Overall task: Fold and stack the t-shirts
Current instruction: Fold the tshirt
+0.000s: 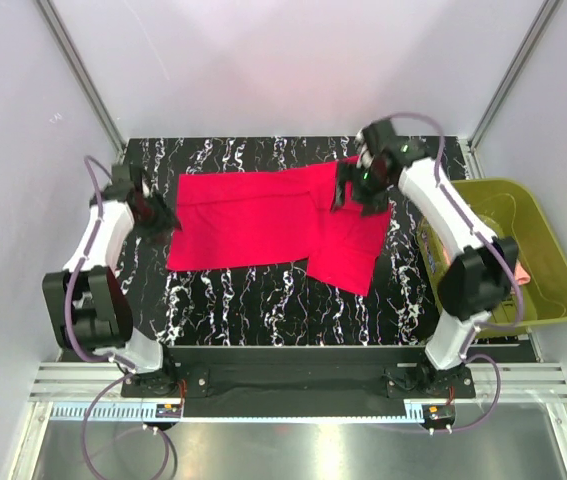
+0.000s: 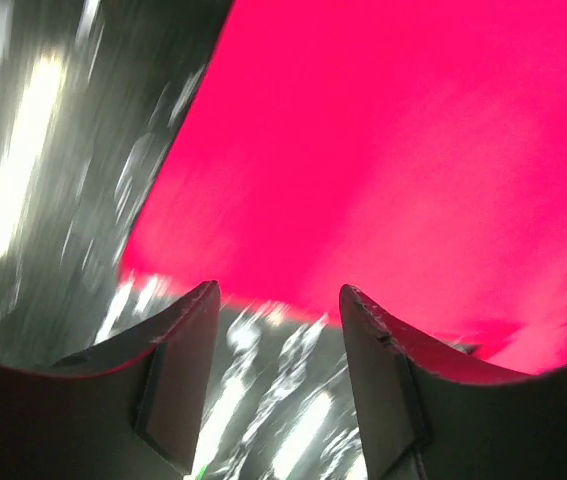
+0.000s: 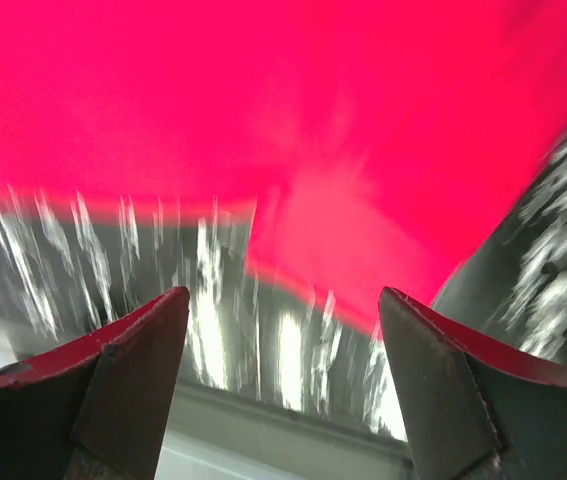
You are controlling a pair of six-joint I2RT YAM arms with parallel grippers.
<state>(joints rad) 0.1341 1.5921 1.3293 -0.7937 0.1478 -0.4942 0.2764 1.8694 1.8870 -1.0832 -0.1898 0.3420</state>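
Observation:
A bright crimson red t-shirt point(image 1: 273, 215) lies spread flat on the black marbled table point(image 1: 253, 305), with one sleeve reaching toward the front right. My left gripper point(image 1: 163, 218) hovers at the shirt's left edge. In the left wrist view the left gripper point(image 2: 278, 292) is open, with only table between its fingers and the red cloth point(image 2: 393, 150) just beyond. My right gripper point(image 1: 355, 195) hangs over the shirt's right part. In its wrist view the right gripper point(image 3: 283, 293) is wide open and holds nothing, with the red shirt point(image 3: 263, 100) ahead. A bit of pale pink t-shirt point(image 1: 524, 272) shows in the basket.
An olive-green plastic basket point(image 1: 553, 235) stands off the table's right edge, beside the right arm. White walls and metal frame posts enclose the back and sides. Both arm bases sit at the near edge.

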